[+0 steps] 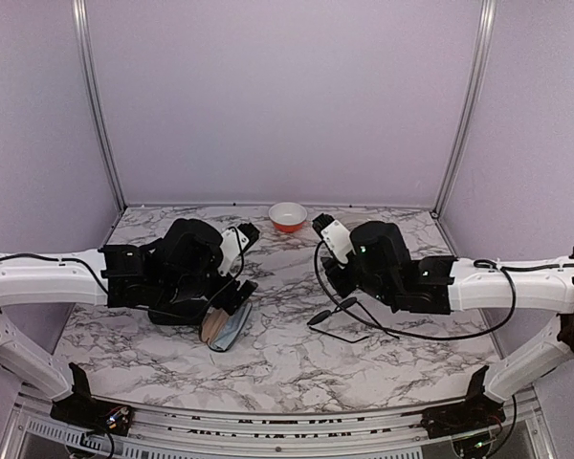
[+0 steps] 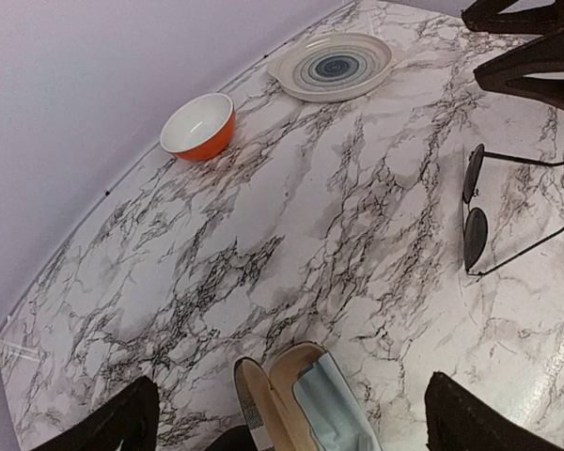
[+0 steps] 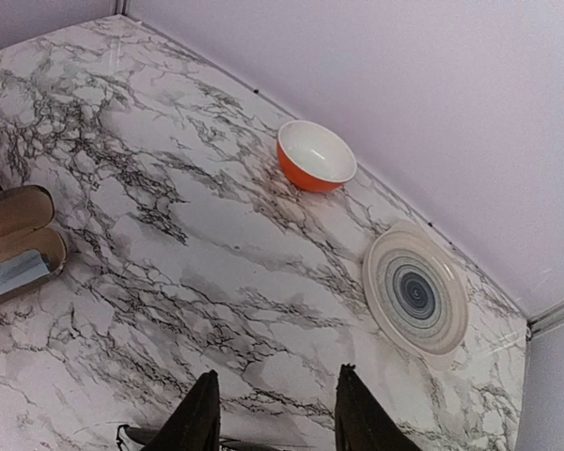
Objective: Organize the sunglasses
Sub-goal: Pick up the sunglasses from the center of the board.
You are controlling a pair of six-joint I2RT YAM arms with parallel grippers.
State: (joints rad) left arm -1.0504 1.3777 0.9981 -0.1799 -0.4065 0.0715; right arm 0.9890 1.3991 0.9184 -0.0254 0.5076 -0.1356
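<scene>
The sunglasses (image 1: pixel 340 318) lie unfolded on the marble table, thin black wire frame with dark round lenses. They also show in the left wrist view (image 2: pixel 474 212), and one end shows at the bottom of the right wrist view (image 3: pixel 132 437). The brown plaid case (image 1: pixel 225 327) lies open on the table, with a tan lining and a pale blue cloth inside (image 2: pixel 305 395). My left gripper (image 2: pixel 291 381) is wide open well above the case's end. My right gripper (image 3: pixel 277 376) is open and empty, well above the table just beyond the sunglasses. The glossy black case is partly in view beneath my left arm.
An orange bowl (image 1: pixel 287 216) with a white inside stands near the back wall. A cream plate with blue-grey rings (image 3: pixel 416 294) lies flat to its right, near the back right corner. Purple walls close the table on three sides.
</scene>
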